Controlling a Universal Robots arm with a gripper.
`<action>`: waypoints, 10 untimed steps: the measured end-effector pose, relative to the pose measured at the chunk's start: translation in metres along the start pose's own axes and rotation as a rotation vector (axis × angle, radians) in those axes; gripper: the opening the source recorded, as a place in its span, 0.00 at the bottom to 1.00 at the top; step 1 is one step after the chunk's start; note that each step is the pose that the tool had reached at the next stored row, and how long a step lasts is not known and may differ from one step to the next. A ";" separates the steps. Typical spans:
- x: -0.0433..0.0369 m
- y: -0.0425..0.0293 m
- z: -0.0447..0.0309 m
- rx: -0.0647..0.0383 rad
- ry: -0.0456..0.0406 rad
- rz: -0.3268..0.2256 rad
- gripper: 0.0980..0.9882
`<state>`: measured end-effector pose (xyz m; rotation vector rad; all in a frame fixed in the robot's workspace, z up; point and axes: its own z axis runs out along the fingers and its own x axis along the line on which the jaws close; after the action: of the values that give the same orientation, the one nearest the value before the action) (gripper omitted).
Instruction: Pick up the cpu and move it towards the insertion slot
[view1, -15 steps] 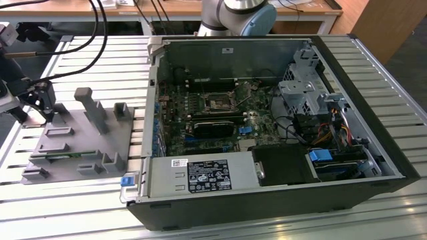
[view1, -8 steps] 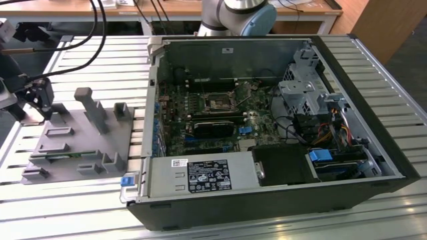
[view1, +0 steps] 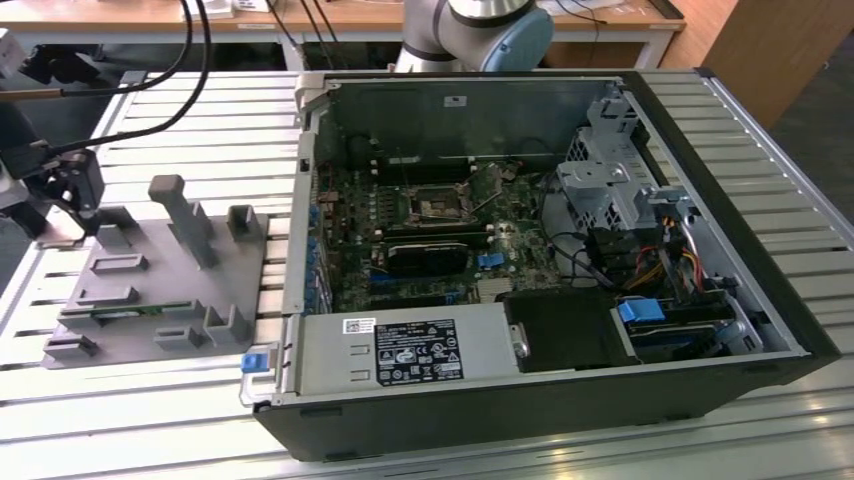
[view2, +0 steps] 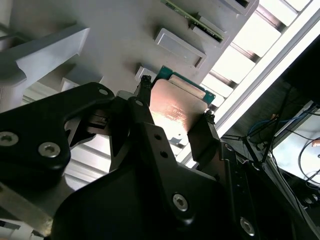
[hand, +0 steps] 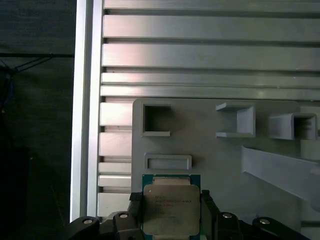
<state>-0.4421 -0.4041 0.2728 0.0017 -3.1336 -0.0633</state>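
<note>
The cpu (hand: 171, 209), a flat square chip with a silvery lid and a green rim, sits between my gripper's (hand: 171, 220) two black fingers (hand: 136, 210), which press against its opposite sides. In the second wrist view the cpu (view2: 176, 112) shows the same way, held at the gripper (view2: 175, 102) tip just above the grey fixture plate (view2: 125, 35). In the exterior view my gripper (view1: 64, 225) hangs over the far left end of that plate (view1: 147, 290). The insertion slot (view1: 437, 205), a dark square socket with a metal frame, lies on the motherboard inside the open computer case, well off to the exterior view's right.
The grey plate carries several raised blocks and a tall post (view1: 180, 215). The computer case (view1: 534, 410) lies open on the slatted aluminium table (view1: 134, 420), with a power supply (view1: 400, 350) at its near side and a drive cage (view1: 601, 190). Black cables (view1: 147, 110) trail to the arm.
</note>
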 end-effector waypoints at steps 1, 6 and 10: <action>0.0000 0.0000 -0.0009 0.000 0.0001 0.000 0.50; 0.0000 0.0003 -0.0044 0.000 0.0000 0.000 0.50; 0.0001 0.0004 -0.0063 0.000 0.0001 0.000 0.50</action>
<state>-0.4421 -0.4039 0.2791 0.0017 -3.1335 -0.0632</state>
